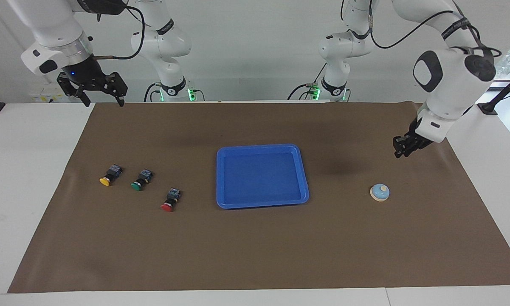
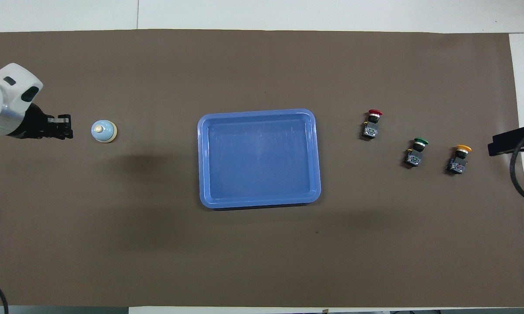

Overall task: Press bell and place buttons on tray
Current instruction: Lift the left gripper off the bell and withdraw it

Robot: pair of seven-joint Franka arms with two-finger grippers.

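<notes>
A: While the three buttons lie untouched toward the right arm's end of the brown mat (image 1: pixel 255 255), what will they be like to lift?

B: Light and rigid, at a guess. Each has a boxy black body and a round cap, and all three lie on their sides. The body's flat flanks look the surest place to pinch; the smooth domed caps would likely slip.

A: Where do they sit?

B: In a loose row well apart from the blue tray (image 1: pixel 305 178), which holds nothing. The red button (image 1: pixel 170 201) lies nearest the tray, the green button (image 1: pixel 140 180) next, and the yellow button (image 1: pixel 108 177) closest to the mat's end.

A: And the claws?

B: The right gripper (image 1: pixel 103 101) waits high over the middle of the mat's edge beside its own base, jaws spread wide and holding nothing, well apart from all three buttons. The left gripper (image 1: pixel 400 153) hangs in the air above the mat near the left arm's end, gripping nothing; how far its jaws stand apart I cannot tell.

A: The bell?

B: The bell (image 1: pixel 379 192) stands upright on the mat between the tray and that end, clear of the left gripper, its knob uncovered.
</notes>
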